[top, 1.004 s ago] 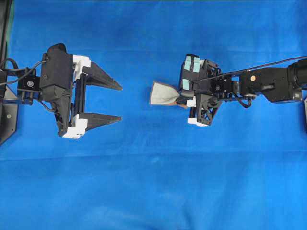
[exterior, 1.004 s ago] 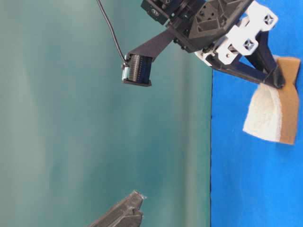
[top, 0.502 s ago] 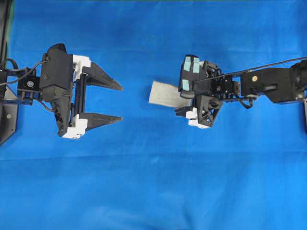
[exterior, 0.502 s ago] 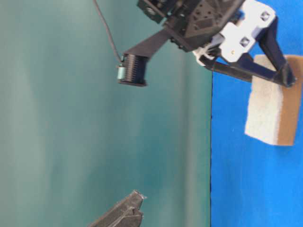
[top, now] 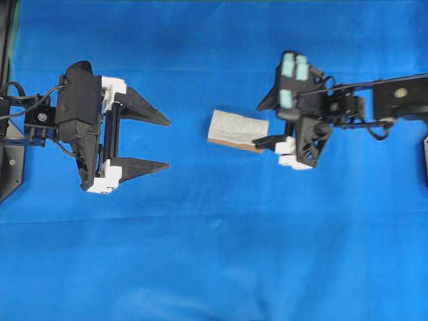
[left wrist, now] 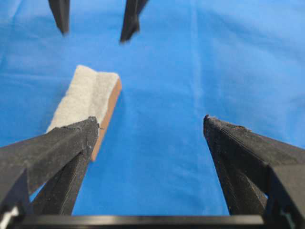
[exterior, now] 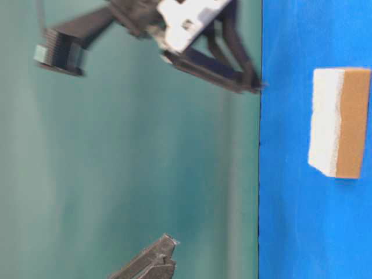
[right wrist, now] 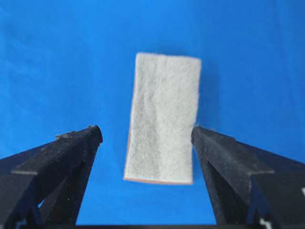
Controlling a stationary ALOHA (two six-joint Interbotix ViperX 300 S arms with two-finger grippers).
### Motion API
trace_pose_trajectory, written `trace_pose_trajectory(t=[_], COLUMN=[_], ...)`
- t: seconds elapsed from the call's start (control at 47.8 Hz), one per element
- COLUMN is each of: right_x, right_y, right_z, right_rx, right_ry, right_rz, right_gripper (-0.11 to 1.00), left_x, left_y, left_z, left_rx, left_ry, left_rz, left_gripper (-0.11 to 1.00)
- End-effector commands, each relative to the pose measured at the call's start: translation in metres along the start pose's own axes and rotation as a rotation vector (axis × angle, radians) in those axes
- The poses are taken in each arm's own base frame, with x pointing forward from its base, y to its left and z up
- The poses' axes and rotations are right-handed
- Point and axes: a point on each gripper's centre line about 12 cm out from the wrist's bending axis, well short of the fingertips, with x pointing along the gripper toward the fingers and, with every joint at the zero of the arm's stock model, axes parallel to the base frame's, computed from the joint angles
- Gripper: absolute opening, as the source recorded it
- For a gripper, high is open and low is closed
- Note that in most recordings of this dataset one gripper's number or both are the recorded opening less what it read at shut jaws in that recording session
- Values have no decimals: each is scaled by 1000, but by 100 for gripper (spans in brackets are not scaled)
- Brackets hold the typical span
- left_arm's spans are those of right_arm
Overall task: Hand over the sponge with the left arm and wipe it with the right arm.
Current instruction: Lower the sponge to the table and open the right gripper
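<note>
Now sponge (top: 237, 130) flat on blue cloth (top: 214, 254); L end effector (top: 167, 144) & R end effector (top: 263, 124) both spread, empty.

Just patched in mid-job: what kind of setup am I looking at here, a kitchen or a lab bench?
Most likely a lab test bench, not a kitchen: a plain blue cloth covers the table, two black arms face each other with open claws, left and right, and a lone sponge lies between them.

Sponge (top: 238, 130) flat on blue cloth (top: 214, 254); right gripper (top: 261, 124) apparently open beside it, left gripper (top: 167, 144) agape.
</note>
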Motion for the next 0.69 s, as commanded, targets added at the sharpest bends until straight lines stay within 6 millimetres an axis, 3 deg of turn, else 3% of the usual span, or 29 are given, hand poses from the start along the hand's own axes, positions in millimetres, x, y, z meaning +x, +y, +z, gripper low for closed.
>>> trace_pose_trajectory(t=[0.0, 0.418, 0.669], right_x=[-20, -31, -67], right_y=[2, 7, 5], right_z=[13, 15, 16], right_rx=[-7, -10, -4], right_ry=[-64, -135, -173], right_rz=[6, 29, 23], right_gripper=[75, 75, 75], left_x=[-1, 0, -27], left_y=[-1, -1, -2], left_z=[2, 4, 16], left_rx=[2, 2, 5], left_ry=[-15, -21, -63], left_rz=[-3, -4, -8], left_gripper=[89, 89, 89])
